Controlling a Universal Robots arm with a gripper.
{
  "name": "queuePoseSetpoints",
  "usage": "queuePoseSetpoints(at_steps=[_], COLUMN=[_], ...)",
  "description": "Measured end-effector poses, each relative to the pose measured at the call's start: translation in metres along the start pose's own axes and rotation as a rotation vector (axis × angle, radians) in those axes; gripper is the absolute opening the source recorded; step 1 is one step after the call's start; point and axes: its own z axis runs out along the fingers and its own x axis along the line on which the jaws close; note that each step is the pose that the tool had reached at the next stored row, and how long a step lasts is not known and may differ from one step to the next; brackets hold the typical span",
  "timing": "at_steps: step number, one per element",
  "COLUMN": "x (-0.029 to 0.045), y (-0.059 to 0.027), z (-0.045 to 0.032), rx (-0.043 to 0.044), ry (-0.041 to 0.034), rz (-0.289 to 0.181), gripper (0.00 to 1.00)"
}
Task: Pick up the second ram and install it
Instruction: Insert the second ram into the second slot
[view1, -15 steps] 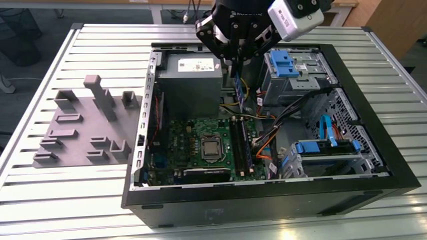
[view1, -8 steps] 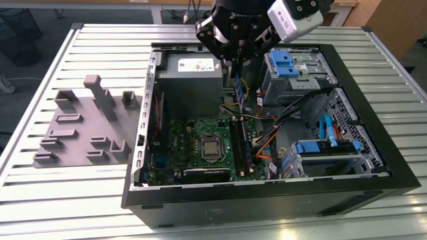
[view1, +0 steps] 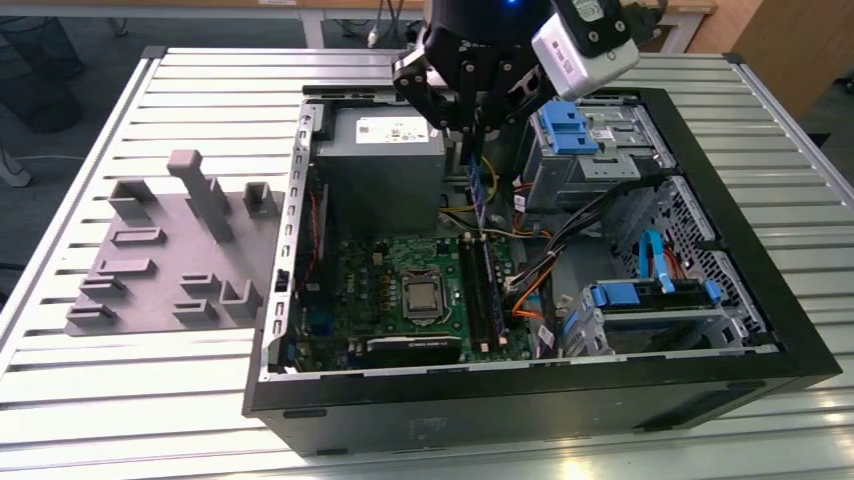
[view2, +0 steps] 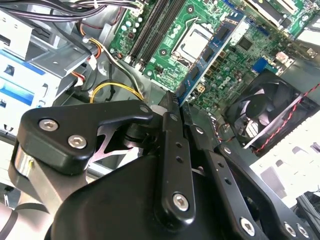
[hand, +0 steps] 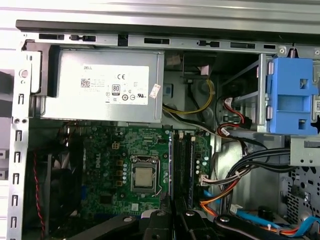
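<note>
My gripper (view1: 470, 135) hangs over the back half of the open computer case (view1: 747, 330), shut on the second ram (view1: 477, 182). The ram is a narrow blue stick pointing down from the fingers, well above the board. In the second wrist view the black fingers (view2: 170, 130) clamp the ram (view2: 207, 60), which reaches out towards the green motherboard (view2: 200, 30). The long dark memory slots (hand: 185, 165) lie beside the processor socket (hand: 144, 177), just ahead of the gripper (hand: 174, 216). In the exterior view the slots (view1: 481, 295) are below the ram, nearer the case's front.
A grey tray (view1: 174, 250) with upright blocks lies on the slatted table at the exterior view's left of the case. Inside the case are a grey power supply (view1: 380, 150), blue drive carriers (view1: 574, 125), cable bundles (view1: 574, 230) and a black fan (view2: 260, 115).
</note>
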Motion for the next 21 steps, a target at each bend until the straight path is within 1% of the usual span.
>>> queuePoseSetpoints(at_steps=[5,21], x=[0.0000,0.0002], y=[-0.0001,-0.0025], z=[0.0050,0.0151], rx=[0.0001,0.0001], ry=[0.0000,0.0000], rz=[0.000,0.000], gripper=[0.14,0.14])
